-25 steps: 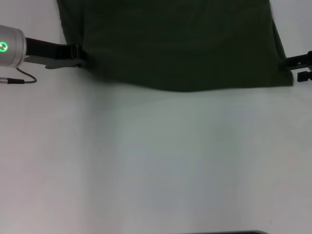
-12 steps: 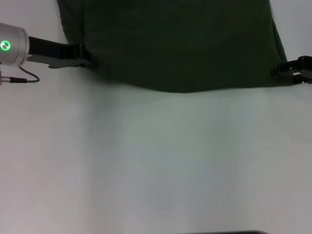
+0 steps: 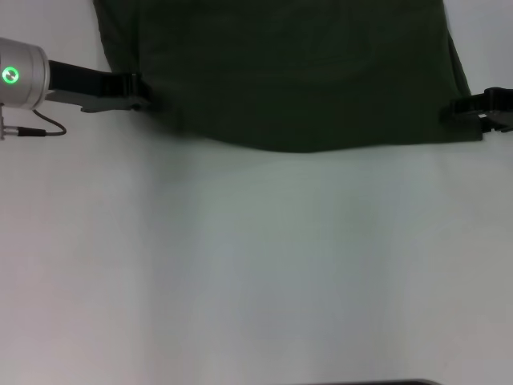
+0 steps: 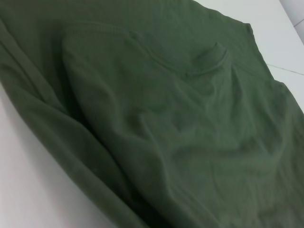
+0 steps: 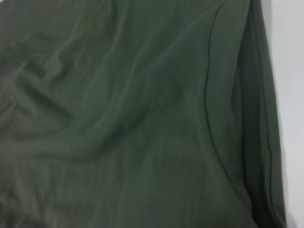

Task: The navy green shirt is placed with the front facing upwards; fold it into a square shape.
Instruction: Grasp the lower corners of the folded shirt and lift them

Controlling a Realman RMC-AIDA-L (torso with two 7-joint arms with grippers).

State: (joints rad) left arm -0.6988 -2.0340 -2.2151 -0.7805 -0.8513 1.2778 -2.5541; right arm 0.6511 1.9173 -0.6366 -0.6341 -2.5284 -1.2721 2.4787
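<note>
The navy green shirt (image 3: 296, 72) lies spread across the far part of the white table (image 3: 264, 265), with its near hem sagging toward me in the middle. No lettering shows on it. My left gripper (image 3: 135, 92) sits at the shirt's near left corner, touching the cloth edge. My right gripper (image 3: 469, 108) is at the near right corner, against the hem. The left wrist view is filled with wrinkled shirt (image 4: 180, 133) cloth with a folded layer on top. In the right wrist view the shirt (image 5: 118, 123) shows a seam running near its side edge.
The left arm's silver wrist with a green light (image 3: 16, 74) and a thin cable (image 3: 36, 128) lie left of the shirt. A dark strip (image 3: 385, 382) runs along the table's near edge. Bare white table (image 5: 289, 71) shows beside the shirt's right edge.
My right gripper has moved inward from the right border onto the shirt's right hem corner. The left gripper and the shirt have hardly shifted.
</note>
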